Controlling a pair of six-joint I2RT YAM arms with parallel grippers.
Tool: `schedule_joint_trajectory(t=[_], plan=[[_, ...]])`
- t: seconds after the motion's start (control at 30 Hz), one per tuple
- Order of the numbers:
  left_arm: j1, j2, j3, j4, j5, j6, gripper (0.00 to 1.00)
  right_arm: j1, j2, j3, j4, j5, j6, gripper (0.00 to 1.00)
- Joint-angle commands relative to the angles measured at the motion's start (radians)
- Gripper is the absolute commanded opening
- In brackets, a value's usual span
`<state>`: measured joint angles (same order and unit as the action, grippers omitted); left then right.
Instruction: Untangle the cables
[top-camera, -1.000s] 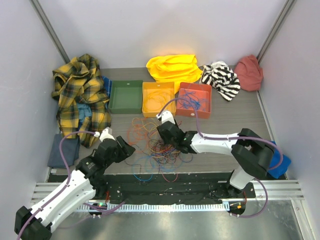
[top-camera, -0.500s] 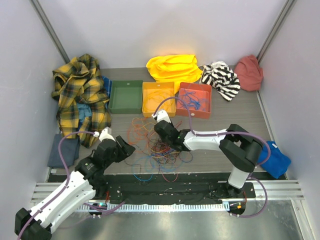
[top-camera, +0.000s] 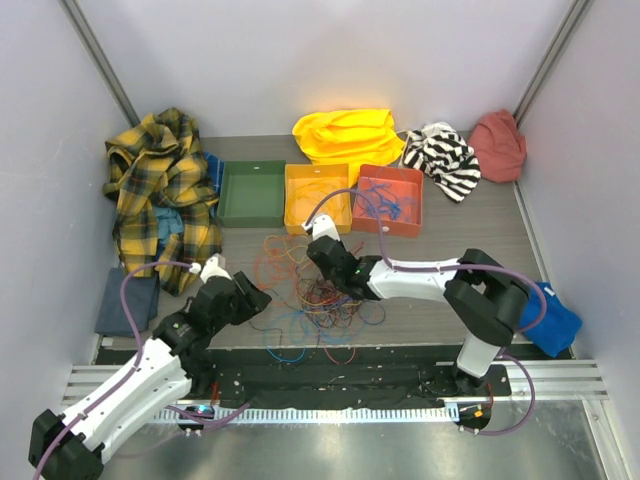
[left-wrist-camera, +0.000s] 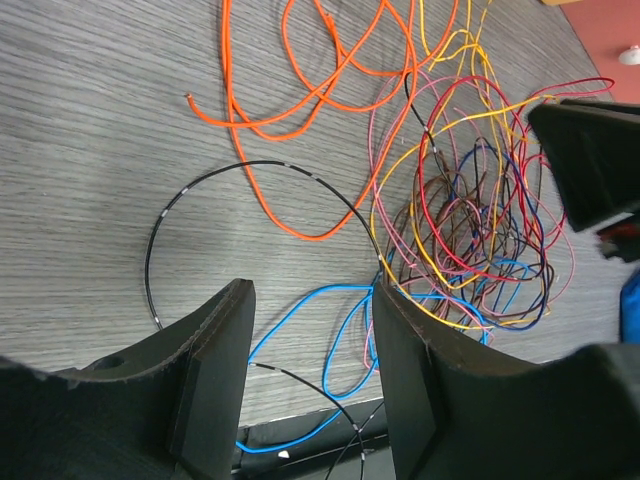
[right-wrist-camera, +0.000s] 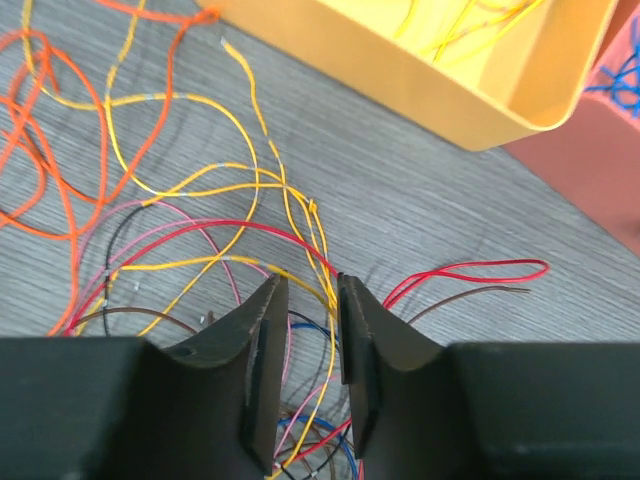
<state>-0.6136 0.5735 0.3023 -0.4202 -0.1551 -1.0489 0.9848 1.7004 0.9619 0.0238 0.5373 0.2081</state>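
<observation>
Orange-and-yellow cables (top-camera: 322, 303) beneath outstretched right end effector (right-wrist-camera: 313, 288), fingers (right-wrist-camera: 262, 345) nearly together, perhaps pinching one; left end effector (left-wrist-camera: 312, 296) spread.

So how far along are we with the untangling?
Early. Done: a few cables lie in the yellow tray and red tray. In hand: nothing gripped; the right hand straddles a yellow strand, the left hand hovers open. Left: the main tangle on the table.
</observation>
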Motion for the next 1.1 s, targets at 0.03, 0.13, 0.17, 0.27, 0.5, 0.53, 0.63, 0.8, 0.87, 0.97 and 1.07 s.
schedule_joint_trajectory(t=[0.03, 0.13, 0.17, 0.27, 0.5, 0.53, 0.63, 0.8, 0.87, 0.97, 1.07], plan=[[0.002, -0.029, -0.002, 0.023, 0.0, -0.002, 0.55, 0.005, 0.016, 0.04, 0.039, 0.029, 0.002, 0.2], [0.002, -0.044, -0.008, 0.023, -0.003, -0.005, 0.54, 0.005, -0.004, 0.047, 0.038, 0.047, -0.018, 0.07], [0.0, -0.046, -0.006, 0.024, -0.003, -0.003, 0.54, 0.003, -0.028, 0.054, 0.021, 0.053, -0.021, 0.03], [0.002, -0.046, -0.003, 0.024, 0.0, -0.002, 0.54, 0.005, -0.129, 0.086, -0.018, 0.081, -0.038, 0.01], [0.002, -0.057, -0.009, 0.023, 0.003, -0.005, 0.54, 0.008, -0.366, 0.286, -0.134, 0.096, -0.101, 0.01], [0.002, -0.061, -0.008, 0.023, 0.003, -0.006, 0.54, 0.006, -0.375, 0.352, -0.148, 0.096, -0.111, 0.01], [0.002, -0.07, -0.006, 0.023, 0.008, -0.008, 0.54, 0.008, -0.378, 0.486, -0.196, 0.09, -0.151, 0.01], [0.002, -0.08, -0.014, 0.023, 0.017, -0.016, 0.54, 0.008, -0.334, 0.684, -0.257, 0.078, -0.225, 0.01], [0.002, -0.09, -0.015, 0.018, 0.017, -0.019, 0.54, 0.006, -0.309, 0.77, -0.278, 0.073, -0.236, 0.01], [0.002, -0.11, -0.019, 0.011, 0.011, -0.022, 0.54, 0.008, -0.286, 0.859, -0.3, 0.052, -0.242, 0.01], [0.0, -0.124, -0.019, 0.005, 0.006, -0.022, 0.54, 0.006, -0.269, 0.946, -0.326, 0.035, -0.24, 0.01]])
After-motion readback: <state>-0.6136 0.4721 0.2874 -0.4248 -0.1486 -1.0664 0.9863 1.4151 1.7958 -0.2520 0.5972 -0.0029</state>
